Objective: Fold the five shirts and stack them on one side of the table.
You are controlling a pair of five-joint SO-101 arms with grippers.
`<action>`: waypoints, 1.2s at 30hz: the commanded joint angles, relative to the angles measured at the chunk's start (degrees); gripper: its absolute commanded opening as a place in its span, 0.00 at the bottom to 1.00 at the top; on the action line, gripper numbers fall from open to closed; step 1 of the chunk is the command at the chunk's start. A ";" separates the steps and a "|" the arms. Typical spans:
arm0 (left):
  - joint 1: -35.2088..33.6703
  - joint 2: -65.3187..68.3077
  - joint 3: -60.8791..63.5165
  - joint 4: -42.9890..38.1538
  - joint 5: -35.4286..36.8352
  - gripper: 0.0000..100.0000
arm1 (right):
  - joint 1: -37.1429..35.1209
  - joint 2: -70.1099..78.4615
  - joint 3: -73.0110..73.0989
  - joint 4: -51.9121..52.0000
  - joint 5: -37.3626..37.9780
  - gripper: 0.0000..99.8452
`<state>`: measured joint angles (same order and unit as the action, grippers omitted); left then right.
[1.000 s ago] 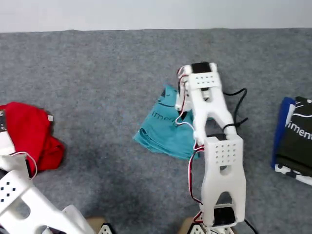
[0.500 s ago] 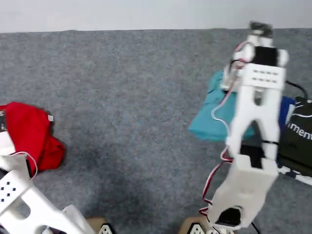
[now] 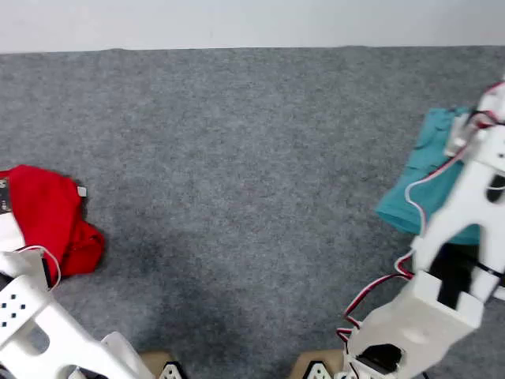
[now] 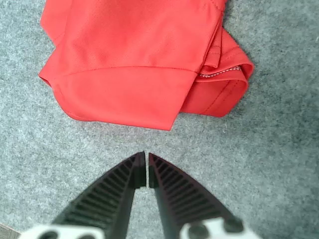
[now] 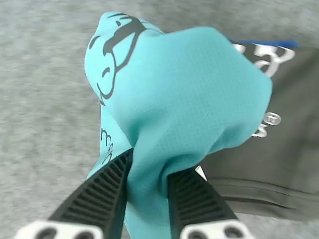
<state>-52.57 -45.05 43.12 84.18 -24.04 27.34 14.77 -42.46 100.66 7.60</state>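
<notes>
Right pincer (image 5: 149, 172) grips the folded teal shirt (image 5: 174, 84), which bulges beyond its tips, lifted over the black shirt (image 5: 269, 164) of the stack just beneath. Stacking looks to be in hand; next it must lower and release squarely. A second ago this pincer held the shirt over the middle of the table (image 3: 237, 158). Left pincer (image 4: 143, 167), closed and empty, hangs just short of the crumpled red shirt (image 4: 134, 64).

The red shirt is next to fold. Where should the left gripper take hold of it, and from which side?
Probably the pointed corner of the folded-over flap on the red shirt: a thin, free edge lying flat, nearest the left gripper. Come from above on the gripper's side, opening it first.
</notes>
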 commanded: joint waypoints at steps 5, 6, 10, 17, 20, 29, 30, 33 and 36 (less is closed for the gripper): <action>-0.09 -1.23 -0.22 -0.44 -0.35 0.02 | 8.92 -3.91 -1.05 2.33 5.63 0.01; -0.09 -1.23 -0.22 -0.44 -0.35 0.02 | 9.63 -4.26 -1.05 2.33 5.98 0.01; -0.09 -1.23 -0.22 -0.44 -0.35 0.02 | 10.77 -6.99 -0.88 2.33 7.30 0.01; -0.18 -1.23 -0.22 -0.44 -0.35 0.02 | 11.91 -9.19 -0.88 2.15 7.47 0.01; -0.35 -1.23 -0.22 -0.35 -0.35 0.02 | 12.44 -6.90 -0.88 2.15 7.47 0.01; -0.35 -1.23 -0.22 0.35 -0.35 0.02 | 16.84 3.12 -0.97 -5.14 7.47 0.01; -0.35 -1.23 -0.22 0.35 -0.35 0.02 | 17.19 4.35 -0.97 -6.55 7.47 0.01; -0.35 -1.23 -0.22 0.35 -0.35 0.02 | 18.07 8.22 -0.97 -10.86 10.02 0.01; -0.35 -1.23 -0.22 0.44 -0.35 0.02 | 18.68 11.65 -1.14 -15.52 11.16 0.01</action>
<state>-52.57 -45.05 43.12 84.18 -24.04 44.75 25.58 -42.46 89.49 17.19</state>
